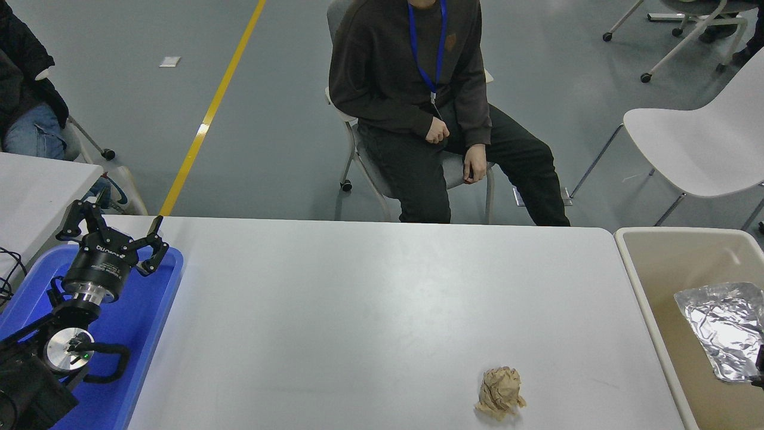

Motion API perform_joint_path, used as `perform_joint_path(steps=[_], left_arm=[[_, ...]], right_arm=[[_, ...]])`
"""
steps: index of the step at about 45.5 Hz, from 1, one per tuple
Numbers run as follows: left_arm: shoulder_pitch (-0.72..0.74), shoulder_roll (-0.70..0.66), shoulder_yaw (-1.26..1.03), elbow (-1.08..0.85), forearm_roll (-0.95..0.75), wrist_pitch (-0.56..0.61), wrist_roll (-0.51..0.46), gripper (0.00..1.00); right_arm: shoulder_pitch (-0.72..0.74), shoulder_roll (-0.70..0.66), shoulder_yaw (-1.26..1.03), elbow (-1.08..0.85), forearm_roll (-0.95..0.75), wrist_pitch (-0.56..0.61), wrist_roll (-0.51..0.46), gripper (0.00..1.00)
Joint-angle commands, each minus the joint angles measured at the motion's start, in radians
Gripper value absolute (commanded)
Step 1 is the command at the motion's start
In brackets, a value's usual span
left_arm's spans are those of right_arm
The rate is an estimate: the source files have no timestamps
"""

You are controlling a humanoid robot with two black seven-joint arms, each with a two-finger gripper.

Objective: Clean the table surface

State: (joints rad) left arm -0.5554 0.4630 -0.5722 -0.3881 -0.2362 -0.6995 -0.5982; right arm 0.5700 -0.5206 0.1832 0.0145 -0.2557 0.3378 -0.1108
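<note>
Clearing the bench surface looks part done: it fills the middle of the view, bare apart from one crumpled brown paper ball near the front edge, right of centre. Crinkled foil sheet sits over the beige bin, which butts against the bench's right end; can't say whether the foil is resting in the bin or hanging above it. Only a black sliver of the right pincer shows at the right edge, touching the foil's lower corner, so can't tell if it's open, closed or gripping. Left pincer is parked w/ fingers spread wide, holding nothing, over the blue tray at lower left. Step in hand, prob.: get the foil fully inside the bin. To do it well: let go only once the whole sheet is within the rim, since foil is light and springy and a corner may catch on the wall and hang out; pull up and clear before swinging back. Next target would be the paper ball: come from above, close across its widest part, gentle squeeze as it will crush, and lift before moving so it isn't shoved off the front edge. A person sits at the far side, hands in lap, well apart from the bench.
</note>
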Motion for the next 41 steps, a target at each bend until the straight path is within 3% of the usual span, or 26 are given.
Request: perform_joint_path(steps=[1, 4, 5, 8, 9, 32, 41], left_arm=[[0.0, 0.0, -0.001, 0.0, 0.0, 0.0, 0.0, 1.0], [0.0, 0.0, 0.0, 0.0, 0.0, 0.0, 0.0, 1.0], [0.0, -0.001, 0.0, 0.0, 0.0, 0.0, 0.0, 1.0], [0.0, -0.001, -0.001, 0.0, 0.0, 0.0, 0.0, 1.0], [0.0, 0.0, 0.0, 0.0, 0.0, 0.0, 0.0, 1.0], [0.0, 0.0, 0.0, 0.0, 0.0, 0.0, 0.0, 1.0], [0.0, 0.0, 0.0, 0.0, 0.0, 0.0, 0.0, 1.0]], right_arm=[[0.004, 0.016, -0.008, -0.019, 0.0, -0.01, 0.0, 0.0], [0.007, 0.014, -0.01, -0.021, 0.0, -0.011, -0.001, 0.0], [0.008, 0.014, -0.01, -0.022, 0.0, -0.013, -0.001, 0.15], [0.011, 0.008, -0.011, -0.024, 0.0, -0.037, -0.001, 0.85], [0.014, 0.008, -0.01, -0.025, 0.0, -0.051, -0.001, 0.97], [0.03, 0.011, 0.004, -0.033, 0.007, -0.065, -0.003, 0.98], [0.063, -0.053, 0.031, -0.015, 0.009, -0.062, 0.0, 0.98]])
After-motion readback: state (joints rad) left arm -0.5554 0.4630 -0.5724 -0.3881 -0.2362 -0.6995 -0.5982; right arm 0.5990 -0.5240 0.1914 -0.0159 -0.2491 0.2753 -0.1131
